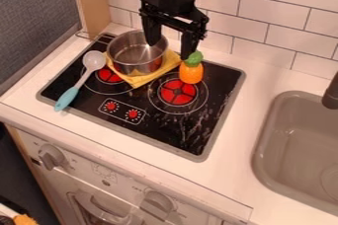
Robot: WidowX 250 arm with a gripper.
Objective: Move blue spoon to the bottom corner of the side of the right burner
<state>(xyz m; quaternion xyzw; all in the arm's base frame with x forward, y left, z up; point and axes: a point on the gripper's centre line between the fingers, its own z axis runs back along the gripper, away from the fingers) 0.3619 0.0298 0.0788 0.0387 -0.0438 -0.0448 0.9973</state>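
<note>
My black two-finger gripper hung open and unladen. Left of the shiny steel pot beside it lay the long blue-handled, grey-headed plastic spoon. I judged it light, stiff, slightly slippery, best pinched crosswise mid-handle.

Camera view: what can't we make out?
- Camera view: yellow cloth, middle hidden by pot.
- Camera view: sink, cut off by right edge.
- Camera view: faucet, cut off by right edge.
- Camera view: orange item, cut off by bottom edge, unidentifiable.
</note>
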